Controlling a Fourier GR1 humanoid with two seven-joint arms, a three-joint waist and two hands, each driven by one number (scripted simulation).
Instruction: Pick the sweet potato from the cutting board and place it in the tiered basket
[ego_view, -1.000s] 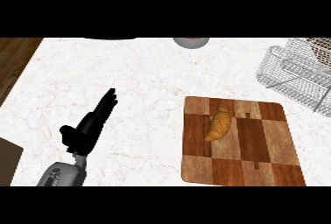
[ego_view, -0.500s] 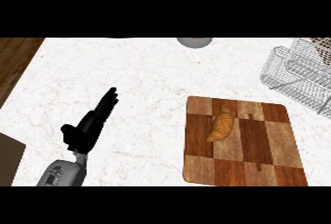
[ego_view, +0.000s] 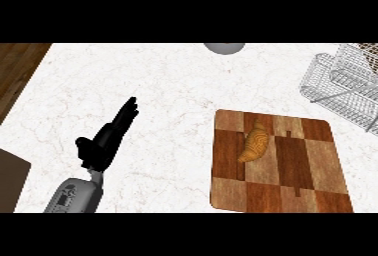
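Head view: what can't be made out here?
- Right hand: not in view at all.
- Basket: cut off by the right edge, so its tiers cannot be told.
- Grey round object: cut off at the top; unidentifiable.
- Left hand: forearm cut off at the bottom.

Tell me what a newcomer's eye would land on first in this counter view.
The sweet potato draws the eye first, lying orange on the upper left part of the cutting board at the lower right. Next is the black left robot hand at the left, open over the white counter, fingers pointing up and right. The wire basket fills the upper right corner.
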